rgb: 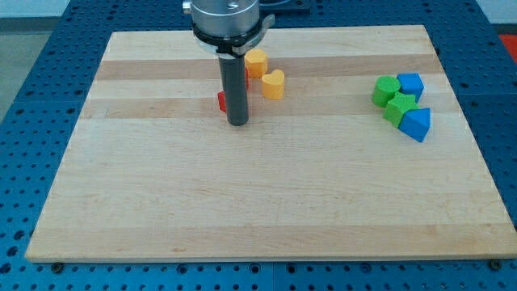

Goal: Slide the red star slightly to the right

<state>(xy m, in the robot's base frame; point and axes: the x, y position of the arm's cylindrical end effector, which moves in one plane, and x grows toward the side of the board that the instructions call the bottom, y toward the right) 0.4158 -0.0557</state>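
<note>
Pale wood is what you see most: the board (pixel 266 202) fills the view, resting on a blue perforated table (pixel 48 48). Your arm has no jaws to open or close, only the dark rod (pixel 236 85) dropping from twelve o'clock, and my tip (pixel 237 124) sits on the board left of centre. At the rod's nine o'clock a sliver of the red star (pixel 220 102) peeks out, touching or nearly touching it; the rest is hidden. At two o'clock from the tip lie a yellow heart (pixel 274 83) and an orange block (pixel 256 62). Far off at three o'clock cluster two green blocks (pixel 385 90) (pixel 399 107) and two blue ones (pixel 411 84) (pixel 417 124).
</note>
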